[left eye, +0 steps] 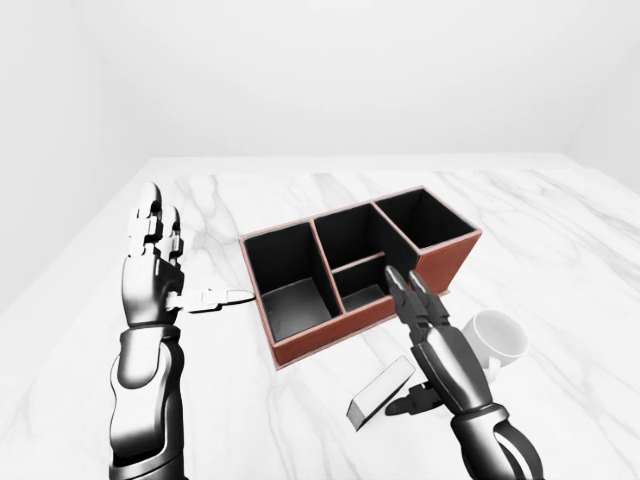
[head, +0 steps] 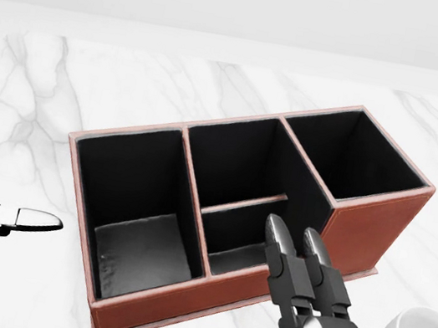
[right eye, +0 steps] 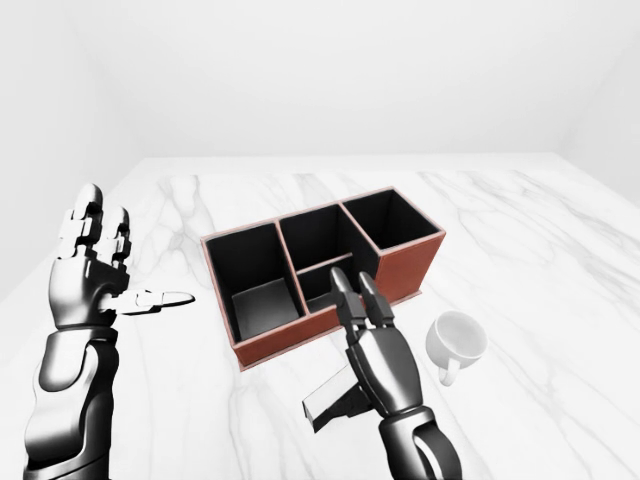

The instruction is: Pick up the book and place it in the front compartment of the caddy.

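The book point(left eye: 380, 392), a thin grey-white slab, lies on the marble table below the caddy in the left-eye view. The red-brown caddy point(left eye: 330, 335) has black insides: a big left compartment, a middle one split in two, and a right one. My right hand point(left eye: 415, 300) is open, its fingers stretched over the caddy's lower wall and its thumb beside the book's right end. My left hand point(left eye: 155, 240) is open and raised left of the caddy, with its thumb pointing at the caddy. In the head view the book is hidden.
A white mug point(left eye: 495, 340) stands right of my right hand, below the caddy's right end. The marble table point(left eye: 560, 260) runs to white walls at the top of the view.
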Robot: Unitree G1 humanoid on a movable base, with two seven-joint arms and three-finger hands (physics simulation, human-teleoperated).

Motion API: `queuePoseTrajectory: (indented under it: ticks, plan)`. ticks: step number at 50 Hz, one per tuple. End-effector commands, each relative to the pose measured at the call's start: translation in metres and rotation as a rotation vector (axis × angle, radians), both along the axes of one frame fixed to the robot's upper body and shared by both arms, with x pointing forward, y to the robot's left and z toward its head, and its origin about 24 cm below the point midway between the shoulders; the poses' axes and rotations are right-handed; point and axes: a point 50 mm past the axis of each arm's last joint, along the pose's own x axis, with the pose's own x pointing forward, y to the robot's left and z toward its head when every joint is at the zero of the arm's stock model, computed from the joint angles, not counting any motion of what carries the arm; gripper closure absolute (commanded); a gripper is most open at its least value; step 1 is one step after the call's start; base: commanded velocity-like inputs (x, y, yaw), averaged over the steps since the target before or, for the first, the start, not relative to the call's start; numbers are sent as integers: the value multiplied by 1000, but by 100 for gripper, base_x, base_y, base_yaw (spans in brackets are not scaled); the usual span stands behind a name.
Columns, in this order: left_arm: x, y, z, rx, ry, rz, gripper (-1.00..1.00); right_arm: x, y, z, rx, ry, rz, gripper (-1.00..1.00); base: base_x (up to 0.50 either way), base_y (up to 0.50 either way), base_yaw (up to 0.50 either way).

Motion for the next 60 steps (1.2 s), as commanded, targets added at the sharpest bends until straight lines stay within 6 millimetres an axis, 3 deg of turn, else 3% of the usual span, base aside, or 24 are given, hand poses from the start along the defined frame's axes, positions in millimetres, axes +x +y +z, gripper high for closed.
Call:
queuePoseTrajectory:
  ticks: [1, 16, 60]
  plan:
    - [0, 0, 0, 1, -1, -1, -100, 2, 2, -10, -20, 24, 4, -100, 0, 0, 0]
    - [0, 0, 1, 1, -2, 0, -100, 5, 4, -23, -46, 56, 1, -100, 0, 0, 0]
    - [1, -1, -2, 2, 12, -4, -100, 0, 9, -16, -155, 7, 14, -100, 0, 0, 0]
